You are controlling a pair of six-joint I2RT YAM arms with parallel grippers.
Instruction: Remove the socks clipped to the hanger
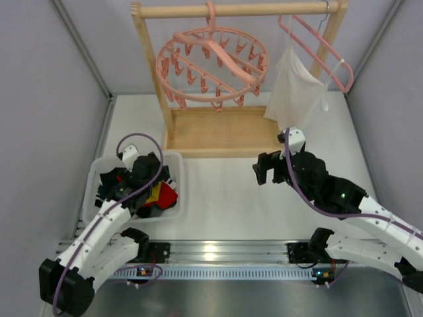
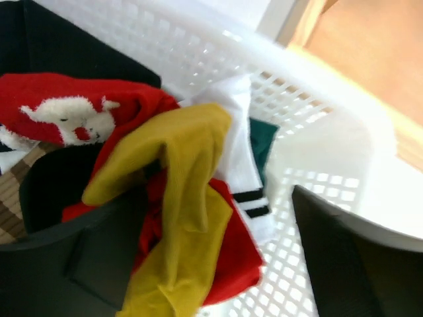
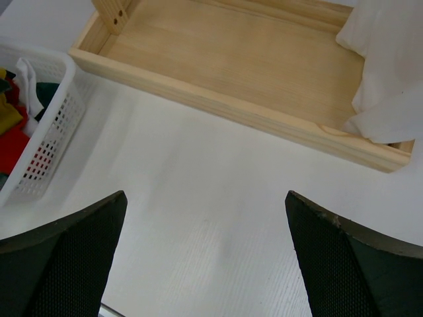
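Socks [image 2: 188, 198] – one white-figured – in basket [image 2: 317, 129]

The socks [image 1: 165, 193] lie in the basket [image 1: 177, 210], seemingly just left of the rack [image 1: 225, 132] bearing the hanger [image 1: 211, 63].

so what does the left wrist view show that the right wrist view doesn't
Only the left wrist: a close look at the pile, with a mustard sock draped over a red sock beside a white black-striped sock, and the open left gripper framing them. Only the right wrist: the white cloth bag hanging into the rack base, the table and the open right gripper. Both: the white basket holding socks, and the wooden rack base.
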